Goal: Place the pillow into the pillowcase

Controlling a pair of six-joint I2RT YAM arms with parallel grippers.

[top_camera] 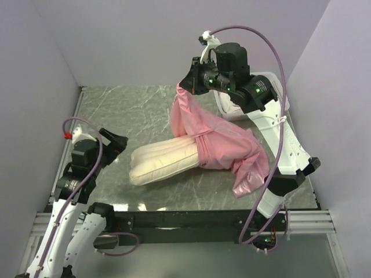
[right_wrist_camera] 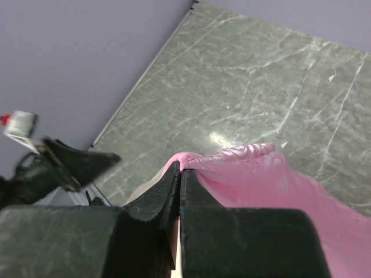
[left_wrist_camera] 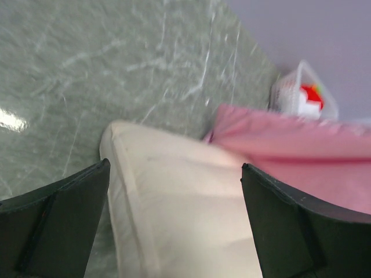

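Observation:
The cream-white pillow (top_camera: 165,161) lies across the middle of the table, its right end tucked inside the pink pillowcase (top_camera: 223,145). My right gripper (top_camera: 184,84) is raised at the back and shut on the pillowcase's edge, which hangs from it as a pink strip. In the right wrist view the shut fingers (right_wrist_camera: 191,188) pinch bunched pink pillowcase fabric (right_wrist_camera: 261,174). My left gripper (top_camera: 119,145) stands open just left of the pillow's free end. In the left wrist view its two fingers (left_wrist_camera: 58,214) are spread wide around the pillow (left_wrist_camera: 185,214), with nothing gripped, and the pillowcase (left_wrist_camera: 301,150) lies beyond.
A white basket (top_camera: 255,95) stands at the back right behind the right arm; it shows in the left wrist view as a white basket (left_wrist_camera: 304,92) holding something red. Purple walls enclose the grey marble table (top_camera: 127,110) on three sides.

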